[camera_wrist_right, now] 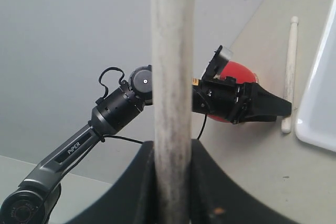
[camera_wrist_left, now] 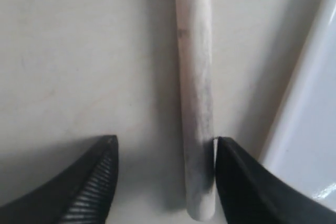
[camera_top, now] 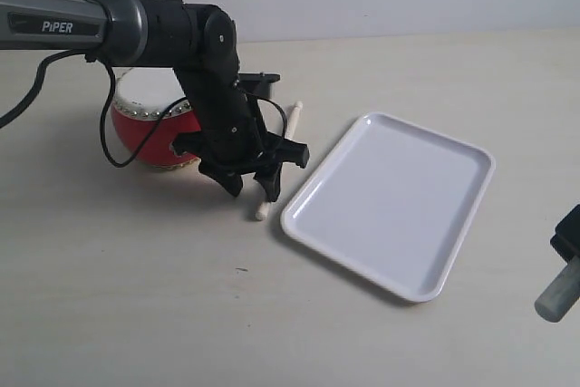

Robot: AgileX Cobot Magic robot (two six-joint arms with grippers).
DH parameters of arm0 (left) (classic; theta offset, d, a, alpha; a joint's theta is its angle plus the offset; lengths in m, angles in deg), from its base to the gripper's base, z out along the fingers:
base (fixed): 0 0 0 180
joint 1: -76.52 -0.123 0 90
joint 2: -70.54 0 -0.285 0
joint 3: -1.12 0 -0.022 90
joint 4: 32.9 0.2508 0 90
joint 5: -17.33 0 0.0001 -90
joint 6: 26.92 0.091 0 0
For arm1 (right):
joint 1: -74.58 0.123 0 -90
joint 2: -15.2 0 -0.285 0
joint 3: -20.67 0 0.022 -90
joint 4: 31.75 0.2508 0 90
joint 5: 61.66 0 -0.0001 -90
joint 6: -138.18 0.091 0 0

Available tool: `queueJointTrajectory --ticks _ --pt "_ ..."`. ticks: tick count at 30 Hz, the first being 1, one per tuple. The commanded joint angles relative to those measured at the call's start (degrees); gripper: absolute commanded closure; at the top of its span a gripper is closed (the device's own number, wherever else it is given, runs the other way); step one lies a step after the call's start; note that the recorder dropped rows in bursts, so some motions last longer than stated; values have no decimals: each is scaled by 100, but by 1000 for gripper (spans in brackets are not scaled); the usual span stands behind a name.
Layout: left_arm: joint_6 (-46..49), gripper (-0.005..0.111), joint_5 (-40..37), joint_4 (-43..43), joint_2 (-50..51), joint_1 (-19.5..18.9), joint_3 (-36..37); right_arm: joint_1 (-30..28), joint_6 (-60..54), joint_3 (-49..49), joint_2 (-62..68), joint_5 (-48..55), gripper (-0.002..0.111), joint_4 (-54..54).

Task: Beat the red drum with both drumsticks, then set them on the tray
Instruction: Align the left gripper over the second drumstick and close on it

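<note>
The red drum (camera_top: 145,138) stands at the back left, half hidden by my left arm. One drumstick (camera_top: 292,120) lies on the table between the drum and the white tray (camera_top: 390,197). My left gripper (camera_top: 253,192) is open and low over that drumstick's near end. In the left wrist view the drumstick (camera_wrist_left: 195,87) lies between the jaws, against one finger (camera_wrist_left: 236,182) and well apart from the other. My right gripper (camera_wrist_right: 172,148) is shut on the second drumstick (camera_wrist_right: 172,77), at the right edge of the exterior view, where the stick's end (camera_top: 556,295) shows.
The tray's rim (camera_wrist_left: 310,129) runs close beside the left gripper. A black cable (camera_top: 109,138) loops from the left arm in front of the drum. The tray holds nothing.
</note>
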Motion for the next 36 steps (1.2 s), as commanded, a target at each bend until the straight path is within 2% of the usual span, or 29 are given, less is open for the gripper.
queueJointTrajectory --ticks 1,5,12,16,31,33,36 --pt "77 52 -260 -105 279 -9 115 5 -77 0 -29 -17 108 -10" --pt "92 54 -347 -103 279 -9 115 5 -77 0 -29 -17 108 -10" --pt "104 84 -368 -103 279 -9 115 5 -77 0 -29 -17 108 -64" --pt "104 91 -420 -107 279 -9 115 5 -77 0 -29 -17 108 -78" --pt "254 96 -503 -107 279 -9 115 5 -77 0 -29 -17 108 -78" --pt "254 93 -503 -107 279 -9 115 5 -77 0 -29 -17 108 -78" --pt "254 78 -516 -107 279 -9 115 5 -77 0 -29 -17 108 -78"
